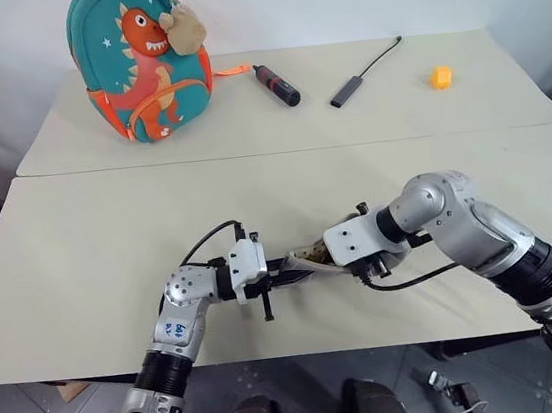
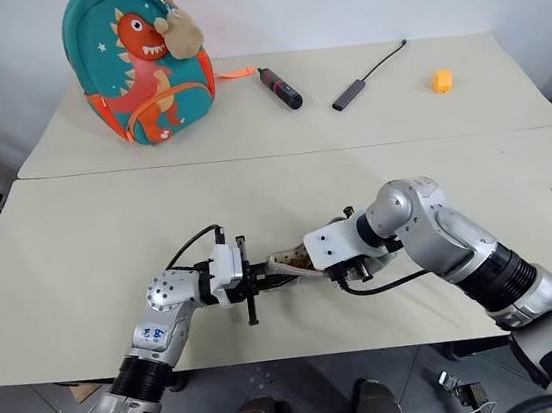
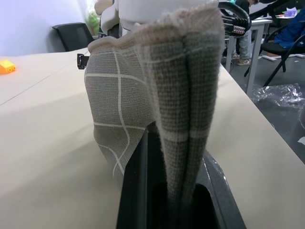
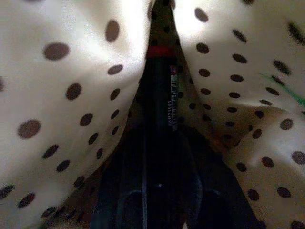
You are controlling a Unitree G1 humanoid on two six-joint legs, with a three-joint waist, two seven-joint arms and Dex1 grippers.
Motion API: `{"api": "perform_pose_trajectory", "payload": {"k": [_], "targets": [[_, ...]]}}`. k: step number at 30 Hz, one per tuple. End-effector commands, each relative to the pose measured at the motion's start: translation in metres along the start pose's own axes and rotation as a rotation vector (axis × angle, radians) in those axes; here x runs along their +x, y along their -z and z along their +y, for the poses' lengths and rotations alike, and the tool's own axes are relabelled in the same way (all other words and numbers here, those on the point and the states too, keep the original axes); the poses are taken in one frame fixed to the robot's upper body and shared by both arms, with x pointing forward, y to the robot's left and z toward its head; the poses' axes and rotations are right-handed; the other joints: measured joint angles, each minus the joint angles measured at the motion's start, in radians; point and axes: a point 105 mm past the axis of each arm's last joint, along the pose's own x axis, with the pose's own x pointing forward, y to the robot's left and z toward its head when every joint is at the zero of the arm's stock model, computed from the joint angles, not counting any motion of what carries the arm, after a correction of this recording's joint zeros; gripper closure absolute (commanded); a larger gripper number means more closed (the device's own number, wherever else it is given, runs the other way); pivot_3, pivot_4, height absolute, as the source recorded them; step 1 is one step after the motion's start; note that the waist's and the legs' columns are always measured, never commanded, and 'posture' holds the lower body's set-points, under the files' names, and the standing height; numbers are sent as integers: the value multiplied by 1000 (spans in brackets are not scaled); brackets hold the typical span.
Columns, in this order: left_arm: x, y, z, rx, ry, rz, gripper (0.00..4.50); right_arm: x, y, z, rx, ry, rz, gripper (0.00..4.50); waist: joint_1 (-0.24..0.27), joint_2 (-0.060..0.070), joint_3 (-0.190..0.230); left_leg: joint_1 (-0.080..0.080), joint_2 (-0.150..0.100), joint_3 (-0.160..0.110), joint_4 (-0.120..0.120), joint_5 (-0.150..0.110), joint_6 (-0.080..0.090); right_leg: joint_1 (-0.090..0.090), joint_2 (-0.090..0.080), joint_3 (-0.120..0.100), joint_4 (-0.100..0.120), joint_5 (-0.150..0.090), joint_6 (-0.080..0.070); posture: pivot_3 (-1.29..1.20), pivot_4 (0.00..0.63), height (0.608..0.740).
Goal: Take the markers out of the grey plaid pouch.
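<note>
The grey plaid pouch (image 1: 308, 259) hangs just above the middle of the near tabletop, between my two hands. My left gripper (image 1: 282, 272) points level to the right and is shut on the pouch's edge; in the left wrist view the plaid fabric (image 3: 143, 95) is pinched between the black fingers (image 3: 136, 191). My right gripper (image 4: 159, 143) reaches down into the pouch's open mouth, among the tan dark-dotted lining (image 4: 71, 95). A dark pen-shaped thing with a red band (image 4: 162, 90) is gripped between its fingers. A thin green streak (image 4: 285, 93) shows against the lining; whether it is one of the markers is unclear.
At the back left stands a teal dinosaur backpack (image 1: 142, 62). A black-and-red tool (image 1: 277, 84), a black cable with an adapter (image 1: 361, 75) and a small orange object (image 1: 440, 76) lie along the far table. A seam (image 1: 249, 152) runs between the two tabletops.
</note>
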Motion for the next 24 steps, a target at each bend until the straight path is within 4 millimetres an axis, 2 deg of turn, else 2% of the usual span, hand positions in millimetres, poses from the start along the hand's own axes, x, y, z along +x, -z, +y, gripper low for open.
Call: {"api": "perform_pose_trajectory", "payload": {"k": [1,6,11,14,18,24], "targets": [[-1,-2,-1,1,-3,-6,4500,-18,-10,-6,-37,50,-120,3963,-2,0,0,0,0,0,0,0,0,0,0,0,0,0,0,0,150,740],[-3,-2,0,0,-7,-4,4500,-39,-16,1,-10,19,-297,3963,-3,0,0,0,0,0,0,0,0,0,0,0,0,0,0,0,150,740],[-5,-2,-1,-1,-11,1,4500,-60,-24,1,-30,73,-483,3963,-5,0,0,0,0,0,0,0,0,0,0,0,-1,0,0,0,150,740],[-7,-2,1,0,-17,6,4500,-77,-23,2,69,101,-641,3963,-5,0,0,0,0,0,0,0,0,0,0,0,0,0,0,0,150,740],[-10,-2,-1,-1,-18,11,4500,-89,-14,13,184,91,-730,3963,2,-1,0,0,0,-1,0,0,0,1,0,0,-1,0,0,0,150,740],[-16,-3,-6,-26,-10,17,4500,-128,-35,5,363,184,-930,3963,-5,0,1,0,2,-1,-1,0,0,0,0,0,0,0,0,0,150,740]]}}
